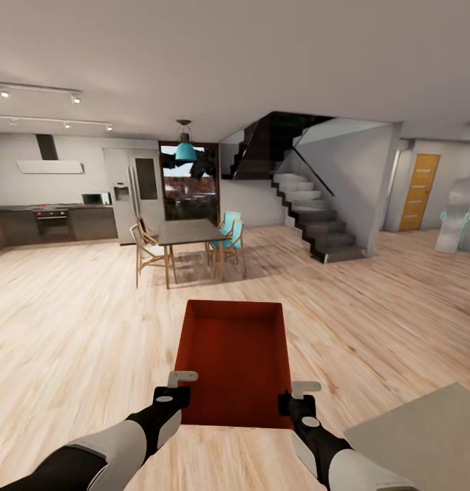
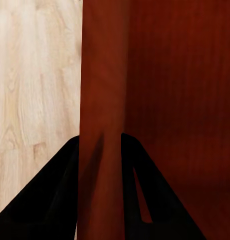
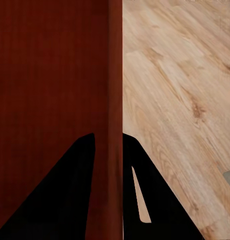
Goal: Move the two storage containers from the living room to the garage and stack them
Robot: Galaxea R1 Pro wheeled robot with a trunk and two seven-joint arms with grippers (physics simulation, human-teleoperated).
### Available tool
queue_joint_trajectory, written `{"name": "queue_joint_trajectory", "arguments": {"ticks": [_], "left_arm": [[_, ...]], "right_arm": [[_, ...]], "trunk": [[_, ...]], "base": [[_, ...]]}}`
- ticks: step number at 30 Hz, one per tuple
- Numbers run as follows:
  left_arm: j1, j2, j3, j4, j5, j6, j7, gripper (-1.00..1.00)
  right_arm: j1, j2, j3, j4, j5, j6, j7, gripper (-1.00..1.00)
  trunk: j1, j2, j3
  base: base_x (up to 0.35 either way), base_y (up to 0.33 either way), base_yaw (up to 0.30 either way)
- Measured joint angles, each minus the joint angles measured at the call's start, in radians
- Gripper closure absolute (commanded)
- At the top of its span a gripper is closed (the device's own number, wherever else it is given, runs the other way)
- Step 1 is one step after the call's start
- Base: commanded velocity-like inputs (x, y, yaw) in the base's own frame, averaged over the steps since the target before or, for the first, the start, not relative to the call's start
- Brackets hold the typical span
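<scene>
Red container (image 1: 235, 361) held up over wood floor (image 1: 71, 327), in front of robot. Left gripper (image 1: 181, 385) pinches left wall, right gripper (image 1: 297, 397) pinches right wall. Box looks stiff, light, smooth; thin walls may slip.

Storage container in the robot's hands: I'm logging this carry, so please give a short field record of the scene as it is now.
held item: red-orange storage container, open top, nothing inside
left gripper: shut on the container's left wall
right gripper: shut on its right wall
floor: light wood planks
ahead: dining table with chairs, staircase
far right: orange door
garage: not reached
</scene>
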Motion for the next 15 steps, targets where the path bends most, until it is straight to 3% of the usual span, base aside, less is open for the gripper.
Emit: {"name": "queue_joint_trajectory", "arguments": {"ticks": [15], "left_arm": [[0.0, 0.0, 0.001, 0.0, 0.0, 0.0, 0.0, 1.0]], "right_arm": [[0.0, 0.0, 0.001, -0.001, 0.0, 0.002, -0.001, 1.0]], "trunk": [[0.0, 0.0, 0.0]], "base": [[0.321, 0.116, -0.013]]}}
